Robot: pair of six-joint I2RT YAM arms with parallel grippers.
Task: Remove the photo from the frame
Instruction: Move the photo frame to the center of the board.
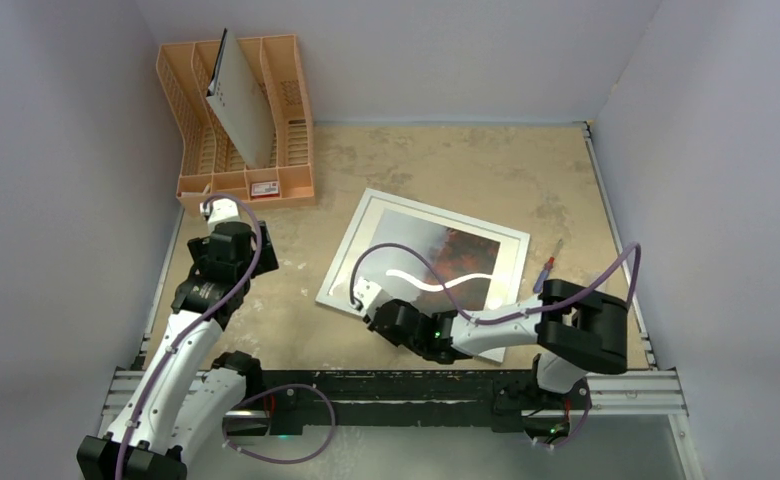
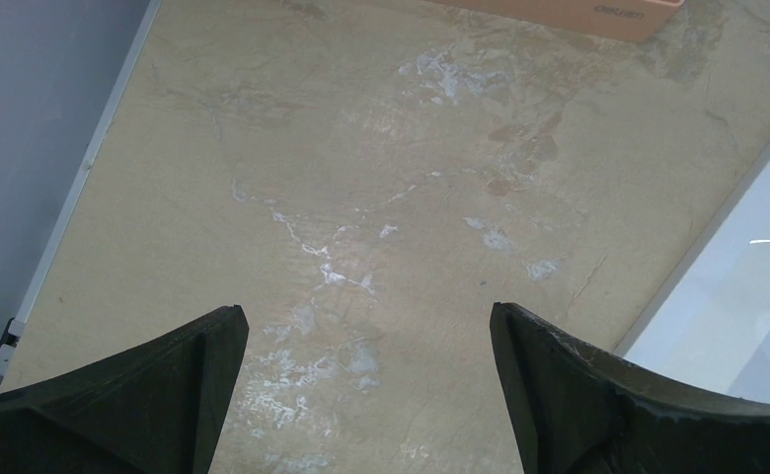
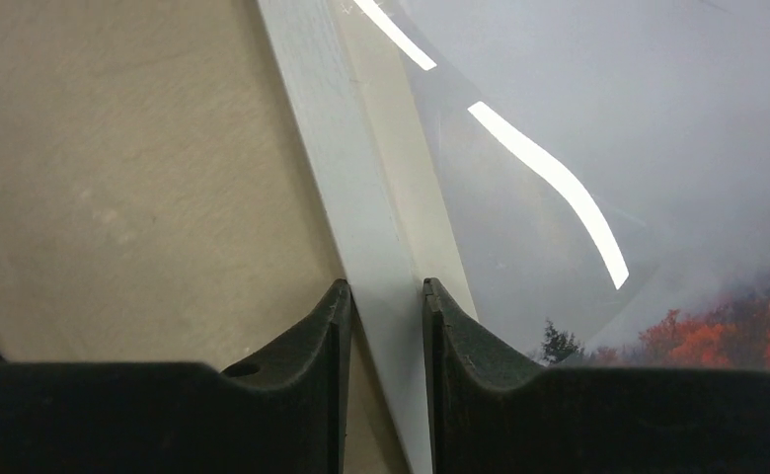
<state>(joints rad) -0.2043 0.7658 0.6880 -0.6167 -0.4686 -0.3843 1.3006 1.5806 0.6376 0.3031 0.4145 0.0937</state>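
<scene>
Lying face up on the beige counter (image 1: 446, 160), the large flat white-bordered picture frame (image 1: 349, 255) runs left to right in the top view, with the foliage-printed photo (image 1: 446, 255) inside, the right fingers (image 1: 363, 292) at its near-left corner and the left fingers (image 1: 216, 207) well apart. In the left wrist view those fingers (image 2: 164, 395) are spread wide, the frame off to the right. In the right wrist view the fingers (image 3: 307, 365) pinch the white border, the photo just right.

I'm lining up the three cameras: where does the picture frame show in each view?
Top external: the frame lies skewed, centre-right on the table.
Left wrist: only its pale edge shows, at the right margin.
Right wrist: its white border passes through the right gripper.
Shared landmark: the beige table.
</scene>
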